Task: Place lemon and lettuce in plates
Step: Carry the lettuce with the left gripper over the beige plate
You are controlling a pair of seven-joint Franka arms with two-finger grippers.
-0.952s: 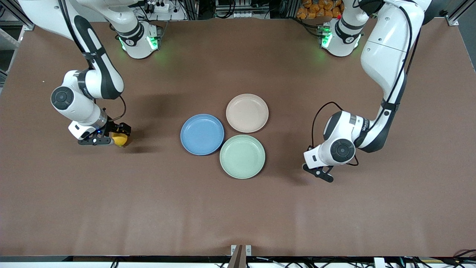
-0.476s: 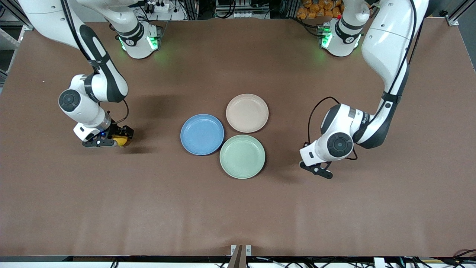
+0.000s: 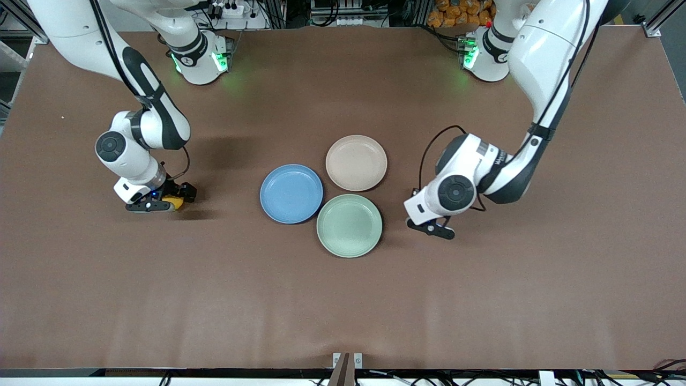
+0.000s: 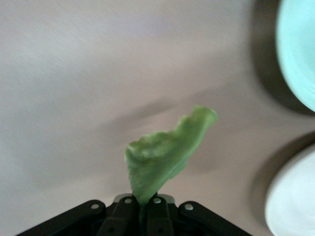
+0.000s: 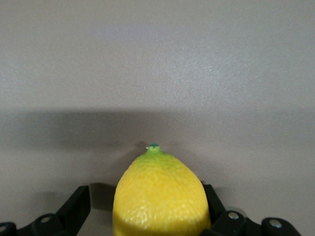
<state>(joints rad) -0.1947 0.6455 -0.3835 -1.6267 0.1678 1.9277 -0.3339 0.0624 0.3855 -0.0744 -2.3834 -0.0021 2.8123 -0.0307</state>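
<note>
The yellow lemon (image 3: 174, 202) lies on the table toward the right arm's end. My right gripper (image 3: 167, 200) is low around it and open. In the right wrist view the lemon (image 5: 160, 189) fills the space between the fingers (image 5: 76, 204), with a gap on one side. My left gripper (image 3: 435, 230) is over the table beside the mint-green plate, shut on the green lettuce (image 4: 165, 155), which is hidden in the front view. The blue plate (image 3: 291, 193) and the beige-pink plate (image 3: 356, 162) sit empty mid-table.
An empty mint-green plate (image 3: 349, 225) touches the two other plates, nearest the front camera. It also shows in the left wrist view (image 4: 301, 54), with the beige-pink plate (image 4: 295, 201) beside it. The brown table (image 3: 343, 300) stretches bare toward the front camera.
My left gripper has carried the lettuce toward the plates. My right gripper has come down around the lemon, which has stayed in place.
</note>
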